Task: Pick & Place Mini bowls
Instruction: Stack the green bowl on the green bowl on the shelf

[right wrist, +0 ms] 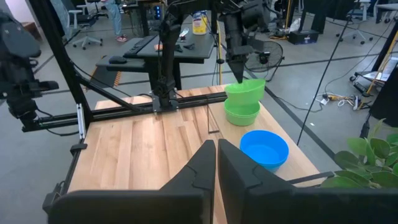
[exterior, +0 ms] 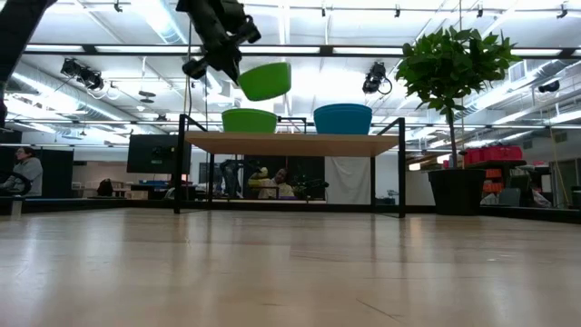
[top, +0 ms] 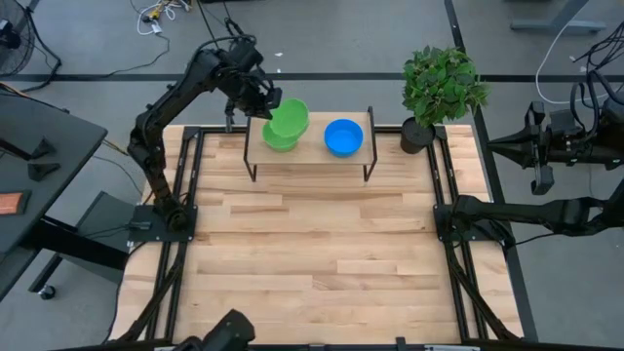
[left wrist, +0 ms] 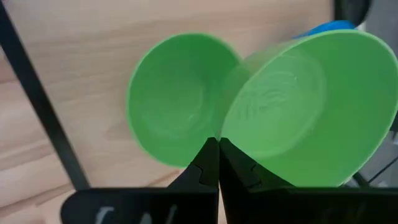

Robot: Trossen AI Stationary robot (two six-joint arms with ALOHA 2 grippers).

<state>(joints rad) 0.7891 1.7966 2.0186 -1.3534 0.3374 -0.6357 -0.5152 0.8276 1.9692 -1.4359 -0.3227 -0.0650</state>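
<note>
**Green bowl held over its twin on the raised shelf**

Here the left claw [top: 268, 100] is closed on the rim of a green mini bowl [top: 291, 118], pinching its edge between the two fingers. The held bowl hangs tilted in the air, clear of the shelf [top: 310, 154], with the claw at its rim on the side toward the tabletop's left edge. Directly under it sits a second green mini bowl [exterior: 249, 120], upright on the small black-framed wooden shelf near the far edge of the tabletop [top: 312, 253]. The two green bowls overlap from above, yet the low view shows a gap between them. A blue mini bowl [top: 343, 136] rests on the same shelf, just beside the green one, toward the right edge. A potted plant [top: 441, 90] stands at the far right corner. The right claw [right wrist: 216, 144] waits off the tabletop's right edge, its fingers closed together and holding nothing.
</note>
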